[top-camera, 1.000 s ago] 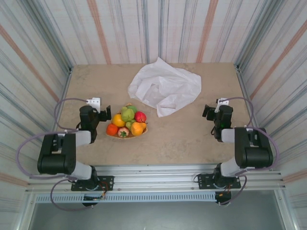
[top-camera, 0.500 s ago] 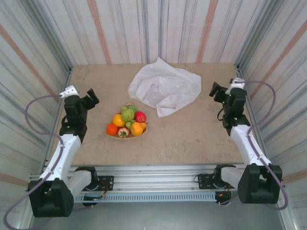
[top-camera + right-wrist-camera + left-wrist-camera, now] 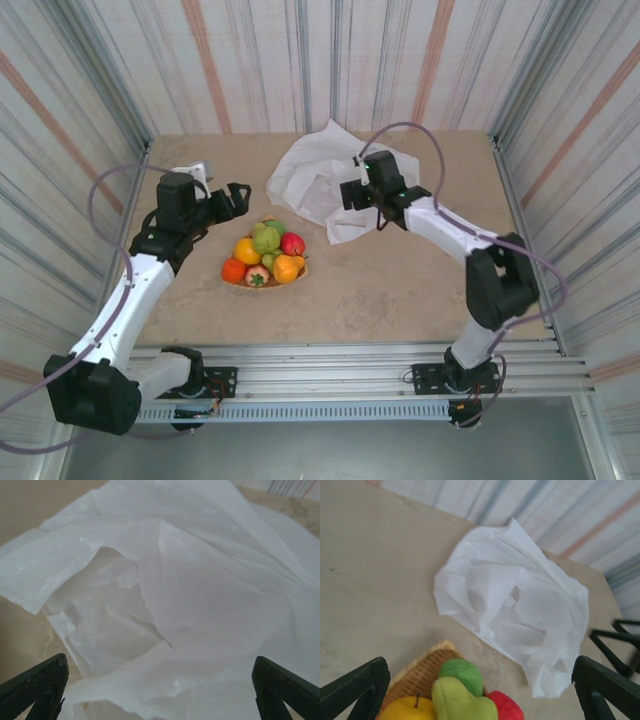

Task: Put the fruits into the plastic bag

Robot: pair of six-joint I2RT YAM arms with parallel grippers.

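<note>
— What carries it all?
— A beige stone-look worktop [image 3: 400, 290], with a flat tan woven plate [image 3: 422, 672] left of centre.
— And around it?
— Striped corrugated walls [image 3: 270, 60] on three sides.

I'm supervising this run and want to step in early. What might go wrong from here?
The plastic bag lies crumpled and flat under the open right hand; a pinch may catch both layers and leave no opening. The fruits sit heaped and touching on the woven plate, so the open left hand could nudge neighbours off when taking one.
</note>
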